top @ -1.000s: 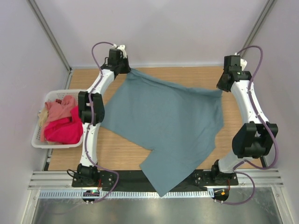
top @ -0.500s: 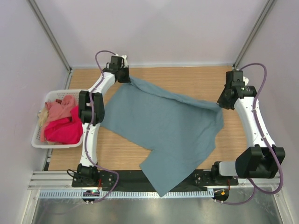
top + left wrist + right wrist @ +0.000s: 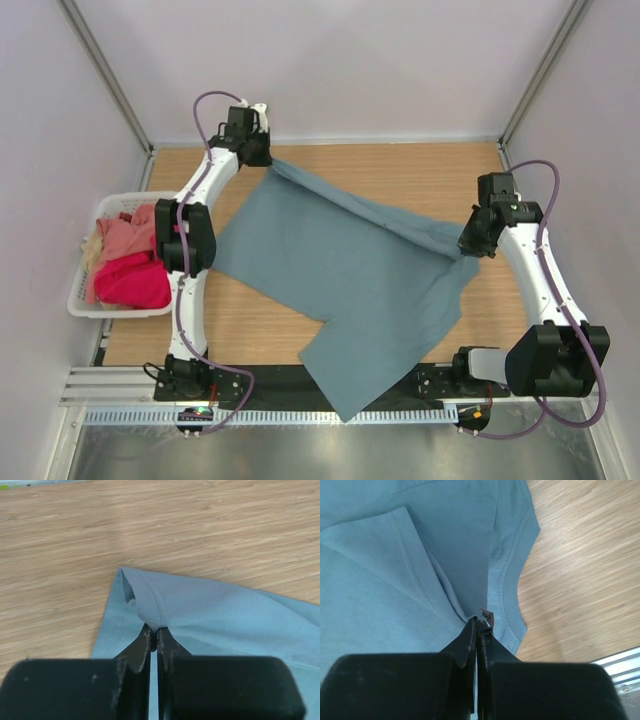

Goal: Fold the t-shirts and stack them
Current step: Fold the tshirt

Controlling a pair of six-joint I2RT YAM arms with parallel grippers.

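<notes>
A large grey-teal t-shirt (image 3: pixel 340 280) lies spread over the wooden table, its lower part hanging over the near edge. My left gripper (image 3: pixel 268 158) is shut on the shirt's far left corner, pinching a hemmed fold (image 3: pixel 152 615). My right gripper (image 3: pixel 468 245) is shut on the shirt's right edge, pinching a bunched seam (image 3: pixel 475 615). The cloth between them is lifted into a ridge. Salmon pink (image 3: pixel 125 235), crimson-pink (image 3: pixel 135 282) and cream (image 3: pixel 92 250) shirts lie piled in the basket at the left.
A white slotted basket (image 3: pixel 78 300) stands at the table's left edge. Bare wood (image 3: pixel 400 170) shows behind the shirt and bare wood (image 3: pixel 250 325) at the near left. Walls close in on both sides. A metal rail (image 3: pixel 560 375) runs along the near edge.
My right gripper has drawn the shirt's right edge nearer and downward in the top view. My left gripper shifted slightly at the far left corner. The far edge now forms a raised fold.
</notes>
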